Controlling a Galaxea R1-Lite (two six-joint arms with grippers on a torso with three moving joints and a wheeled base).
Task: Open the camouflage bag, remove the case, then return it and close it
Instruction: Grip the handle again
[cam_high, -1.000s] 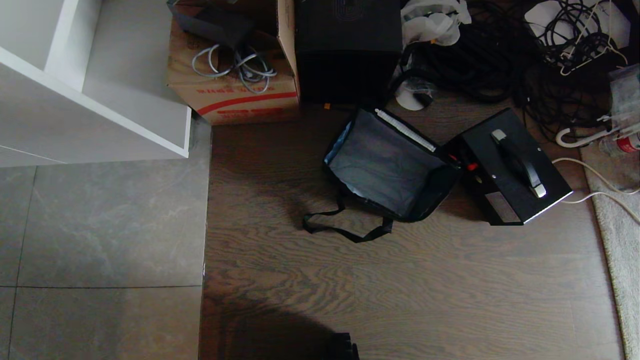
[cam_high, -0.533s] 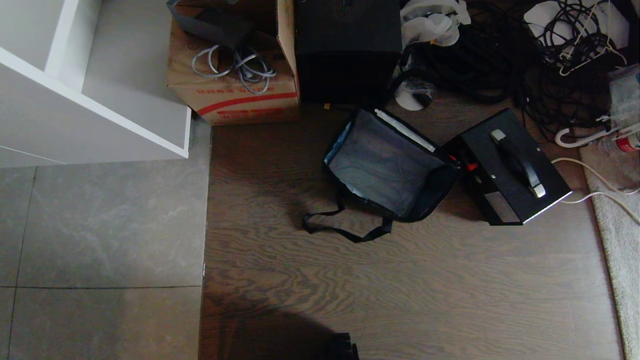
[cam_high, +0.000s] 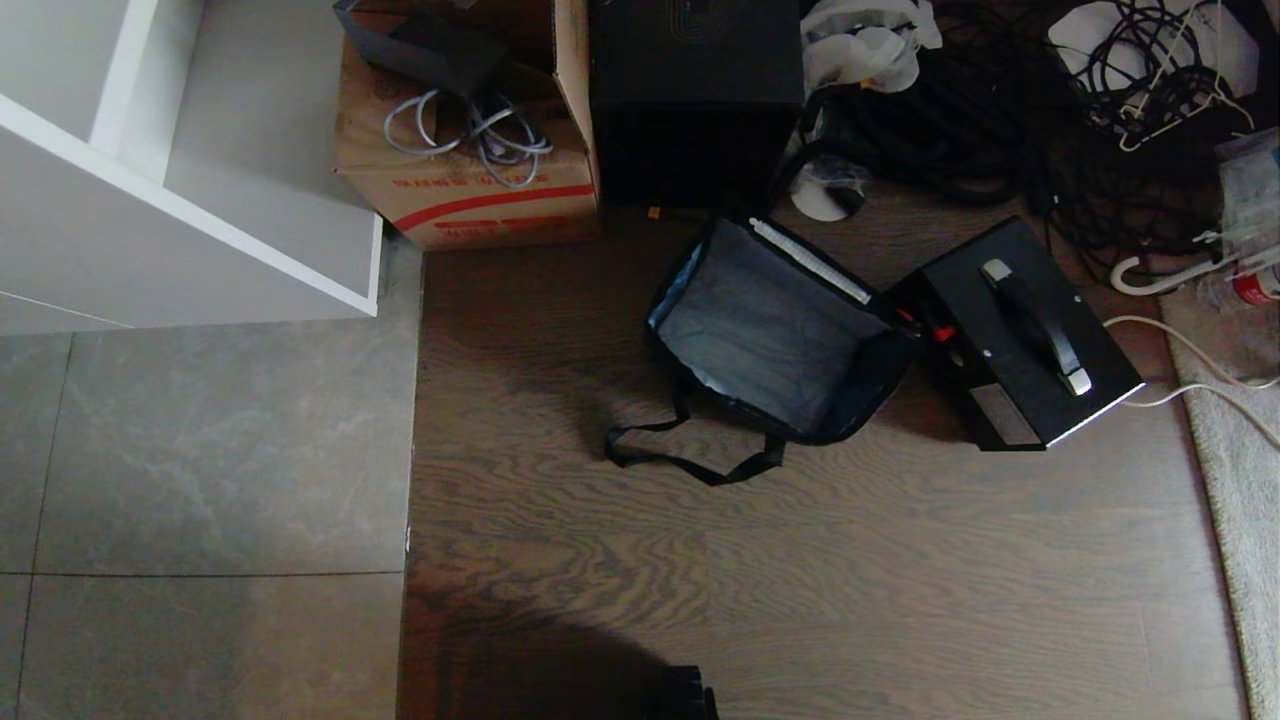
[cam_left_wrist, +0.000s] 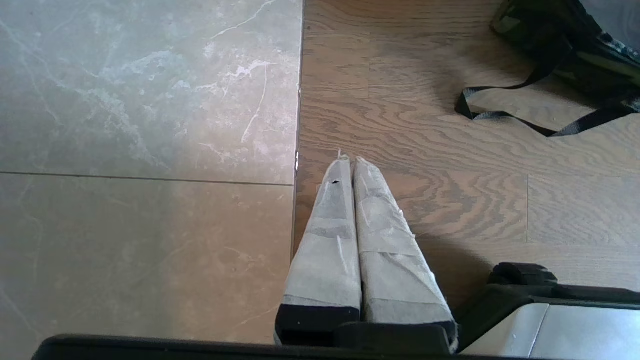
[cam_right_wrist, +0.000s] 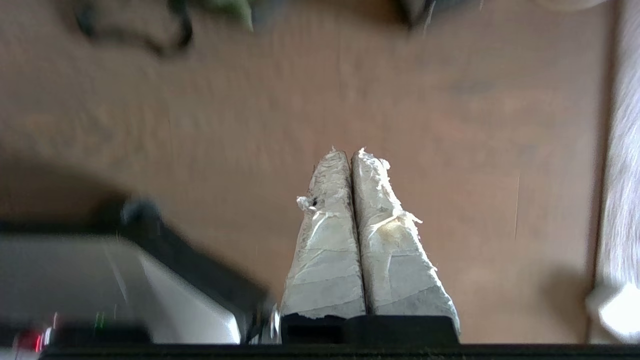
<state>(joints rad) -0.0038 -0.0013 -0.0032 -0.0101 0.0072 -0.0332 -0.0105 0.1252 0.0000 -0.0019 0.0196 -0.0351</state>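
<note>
While right hand (cam_right_wrist: 351, 152) hangs closed, case (cam_high: 1020, 335) well apart

— Where's the case (cam_high: 1015, 335)?
— On the floor (cam_high: 800, 580), touching the camouflage bag's (cam_high: 775, 330) right side.
— And behind them?
— A cardboard box (cam_high: 465, 150) to the left, a taller box (cam_high: 695, 95) beside it, cables (cam_high: 1000, 110) to the right. The strap (cam_high: 690, 455) lies in front.

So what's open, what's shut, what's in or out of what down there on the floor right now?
Bag: open, empty, upright on the wood floor.
Strap: slack on the floor.
Case: out of the bag, lying beside it, handle up.
Cardboard box: flaps open, a cable draped outside.
Left gripper: jaws shut, holding nothing.
Right gripper: jaws shut, holding nothing.
</note>
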